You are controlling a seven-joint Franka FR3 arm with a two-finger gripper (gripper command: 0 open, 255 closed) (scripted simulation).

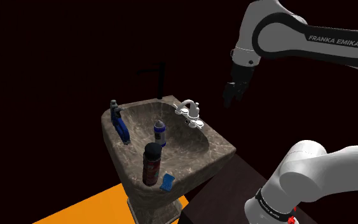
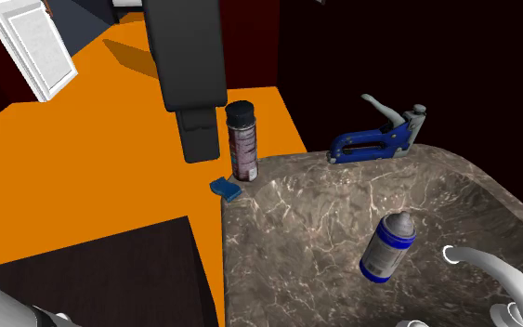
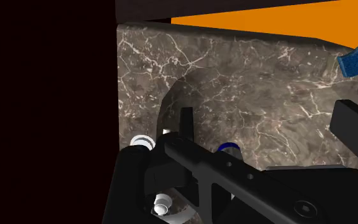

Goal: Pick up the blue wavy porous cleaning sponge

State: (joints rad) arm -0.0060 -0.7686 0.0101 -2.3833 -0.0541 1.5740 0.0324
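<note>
Blue sponge (image 1: pixel 166 183) at outer rim corner of marbled sink (image 1: pixel 217 145). End effector (image 1: pixel 230 95) hangs above sink's opposite side, well apart from sponge. Grip state: open, holding nothing.

Arm (image 1: pixel 298 38): we see it arching high, its wrist bent downward.
Gripper (image 1: pixel 230 95): we see it hanging in air, pointing down.
Fingers (image 3: pixel 355 130): we find them apart, clasping nothing.

Open air above the blue sponge (image 1: pixel 166 183) at the corner of the sink (image 1: pixel 123 160), but the black-capped spray can (image 1: pixel 151 164) stands just beside it, and the faucet (image 1: pixel 190 112) sits close below the gripper (image 1: pixel 231 95).
</note>
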